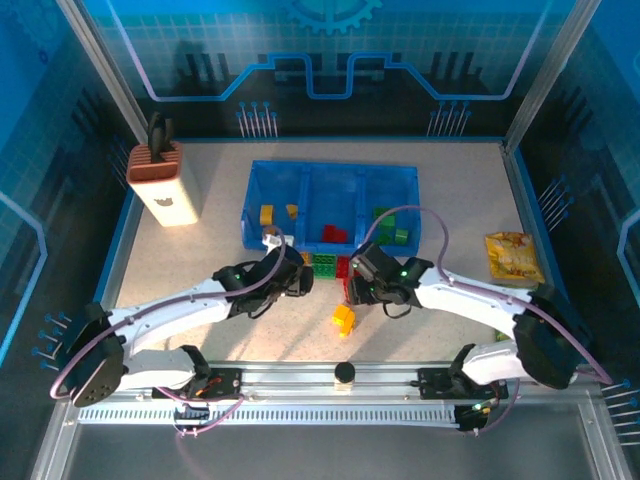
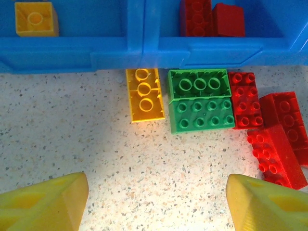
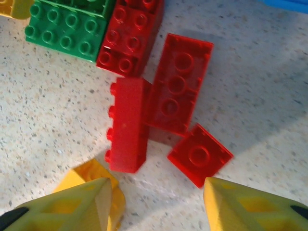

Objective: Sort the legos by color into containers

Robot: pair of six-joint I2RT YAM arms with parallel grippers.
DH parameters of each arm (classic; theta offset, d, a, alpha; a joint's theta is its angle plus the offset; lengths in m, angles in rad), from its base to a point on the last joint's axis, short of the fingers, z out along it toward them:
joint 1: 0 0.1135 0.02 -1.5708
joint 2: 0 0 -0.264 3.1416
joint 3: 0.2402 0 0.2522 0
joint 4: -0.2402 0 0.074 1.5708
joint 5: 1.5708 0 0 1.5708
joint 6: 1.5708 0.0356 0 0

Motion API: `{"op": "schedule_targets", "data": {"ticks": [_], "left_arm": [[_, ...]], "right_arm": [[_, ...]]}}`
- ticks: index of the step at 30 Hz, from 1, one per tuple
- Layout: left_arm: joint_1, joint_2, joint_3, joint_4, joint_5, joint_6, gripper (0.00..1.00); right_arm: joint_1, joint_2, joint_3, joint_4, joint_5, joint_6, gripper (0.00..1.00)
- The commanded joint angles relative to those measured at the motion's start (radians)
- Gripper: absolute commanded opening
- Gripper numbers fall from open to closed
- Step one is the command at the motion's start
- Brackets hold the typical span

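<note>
- The sort is partly done, by my reading: in the blue bin the left compartment holds yellow bricks, the middle one red bricks and the right one green bricks.
- The unsorted legos lie in a cluster on the bench, just in front of the bin's near wall. Two orange-yellow bricks sit apart, further from the bin.
- The left hand hovers over the bench with its fingers spread wide and nothing between them. Ahead of it, against the bin wall, are an upturned yellow brick and a green brick.
- The right hand is also open and empty. Just ahead of it are a red brick lying on its side, an upturned red brick and a small square red brick, all touching or nearly so.
- This looks like the approach to a pick. Next, the right hand needs to descend around one red brick without catching its neighbours, close, and carry it to the bin's middle compartment.
- The yellow brick suits the left hand and the bin's left compartment.
</note>
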Motion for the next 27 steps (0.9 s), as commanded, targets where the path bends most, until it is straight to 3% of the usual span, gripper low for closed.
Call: {"op": "schedule_targets", "data": {"ticks": [1,9,16,22,27], "left_arm": [[0.005,-0.047,-0.033,-0.014,-0.026,-0.040,0.76],[0.005,-0.117,-0.092,-0.021,-0.042,-0.062,0.75],[0.007,-0.145,-0.112,-0.029,-0.058,-0.060,0.75],[0.011,-0.148,-0.127,-0.019,-0.056,-0.060,0.74],[0.013,-0.149,-0.126,-0.012,-0.054,-0.059,0.73]], "right_arm": [[0.015,0.074,0.045,0.022,-0.022,0.021,0.53],[0.036,0.225,0.134,0.025,-0.011,0.050,0.49],[0.069,0.312,0.221,-0.072,0.038,0.073,0.37],[0.103,0.320,0.246,-0.133,0.087,0.088,0.23],[0.105,0.288,0.249,-0.140,0.094,0.085,0.18]]}}
